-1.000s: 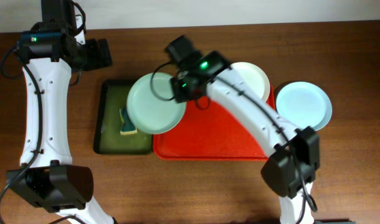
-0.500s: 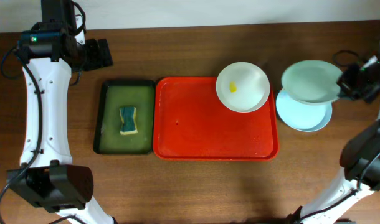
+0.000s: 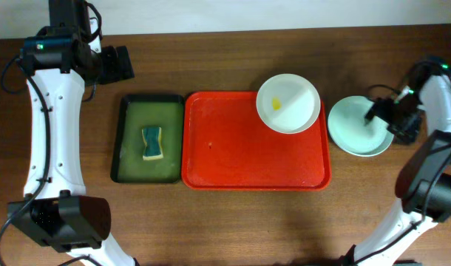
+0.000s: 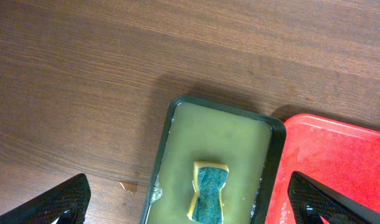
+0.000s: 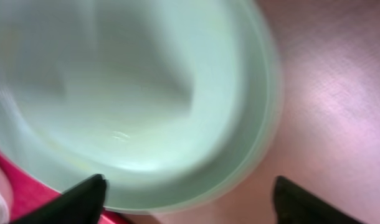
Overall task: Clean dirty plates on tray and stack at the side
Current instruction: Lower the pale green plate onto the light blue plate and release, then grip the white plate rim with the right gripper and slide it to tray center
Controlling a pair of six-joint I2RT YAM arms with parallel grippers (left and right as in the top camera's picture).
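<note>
The red tray [image 3: 240,148] lies mid-table. A white plate [image 3: 287,103] with a yellow smear rests on its far right corner. Right of the tray, on the table, a pale green plate [image 3: 353,125] lies on top of another plate. My right gripper [image 3: 384,117] hovers over that stack's right edge, open. In the right wrist view the green plate [image 5: 134,93] fills the frame, its rim running between my spread right gripper [image 5: 190,199]. My left gripper [image 3: 126,65] hangs open at the far left, high above the table, nothing between its fingers [image 4: 59,202].
A dark green tray [image 3: 131,155] of murky water sits left of the red tray, with a blue-and-yellow sponge [image 3: 152,143] lying in it. In the left wrist view, the sponge [image 4: 209,190] is below the gripper. A small wet spot [image 4: 129,185] marks the wood beside it.
My right arm carried the pale green plate from over the green tray across to the right, set it on the plate beside the red tray, and opened. The left arm stayed still.
</note>
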